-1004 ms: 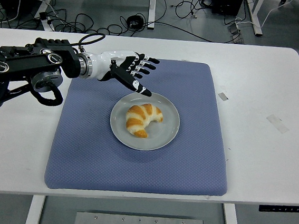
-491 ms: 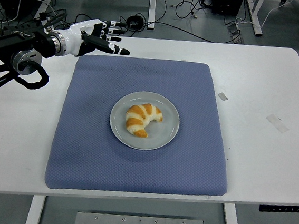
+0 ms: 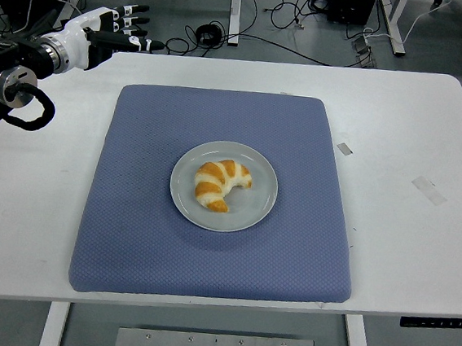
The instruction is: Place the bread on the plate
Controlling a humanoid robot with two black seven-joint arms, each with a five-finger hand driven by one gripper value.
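Observation:
A golden croissant [image 3: 220, 184] lies on a round grey plate [image 3: 256, 209] in the middle of a blue mat [image 3: 206, 261]. My left hand [image 3: 120, 28] hovers over the table's far left corner, well away from the plate, with its fingers spread and nothing in them. The black left arm [image 3: 11, 78] runs in from the left edge. The right arm is out of view.
The white table [image 3: 405, 239] extends around the mat, with small tape marks [image 3: 430, 190] on its right side. Cables and desk legs lie on the floor beyond the far edge.
My left hand has drawn back from just above the plate's far-left rim to the table's far left corner, empty. The croissant and plate have not moved.

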